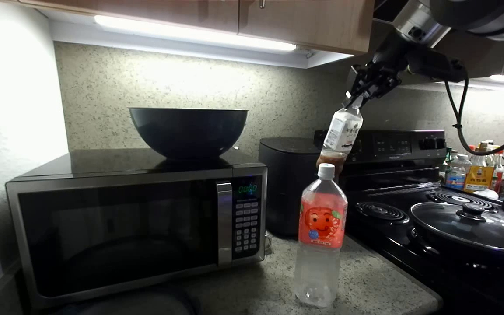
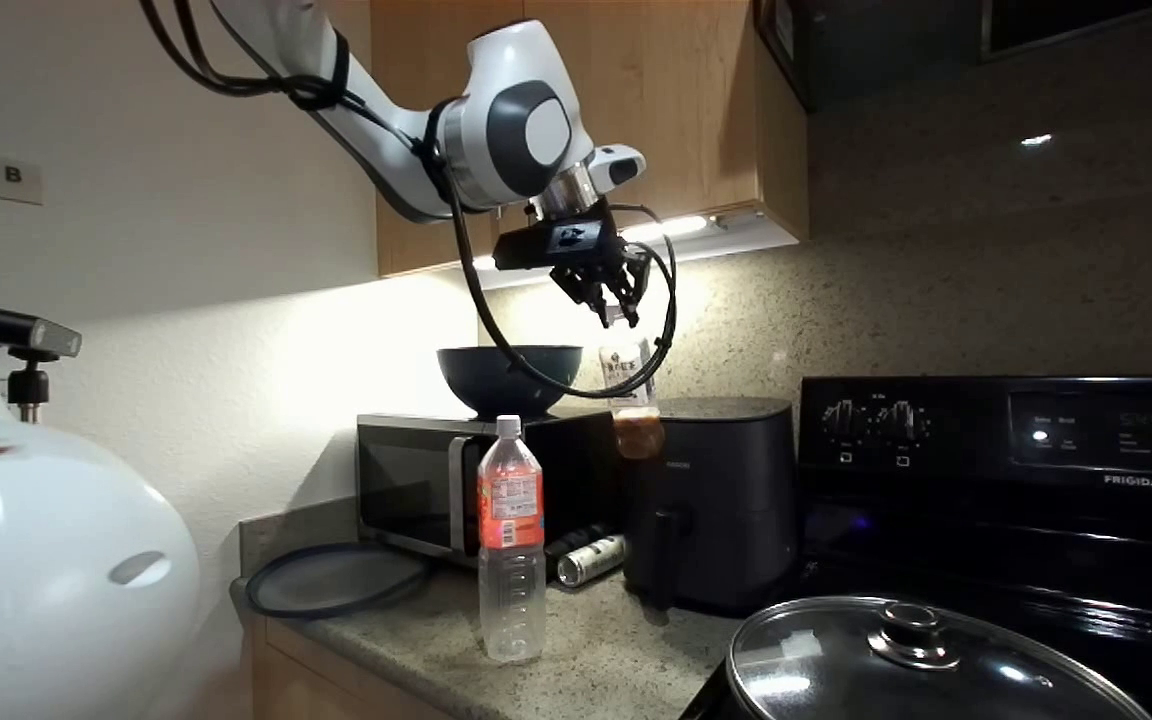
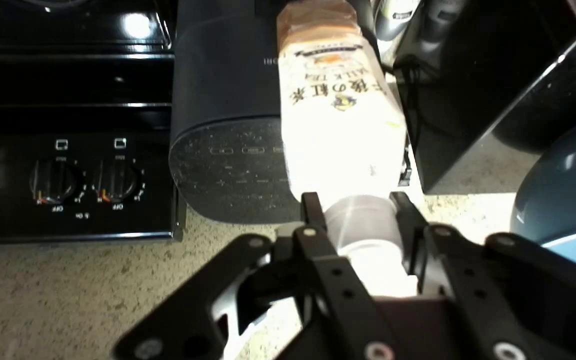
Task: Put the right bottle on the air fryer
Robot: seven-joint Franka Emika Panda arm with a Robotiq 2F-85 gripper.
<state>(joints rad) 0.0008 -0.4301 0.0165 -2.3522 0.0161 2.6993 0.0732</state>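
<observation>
Your gripper (image 3: 358, 210) clamps the right bottle (image 3: 339, 130), tilted aloft near the air fryer (image 2: 726, 520); transport appears in hand, next requiring you to straighten and centre it above the flat top.

My forearm (image 2: 391, 165) slanting down from upper left in exterior view, wrist (image 2: 521, 135) bent at its lower end. Silver flange (image 1: 420, 24) tilted in exterior view, my jaws reaching from it toward lower left. Jaws raised, clamped on what I hold: black fingers (image 3: 313, 215) near parallel, tips facing across narrow gap. In wrist view, jaws extend from bottom edge toward middle.
</observation>
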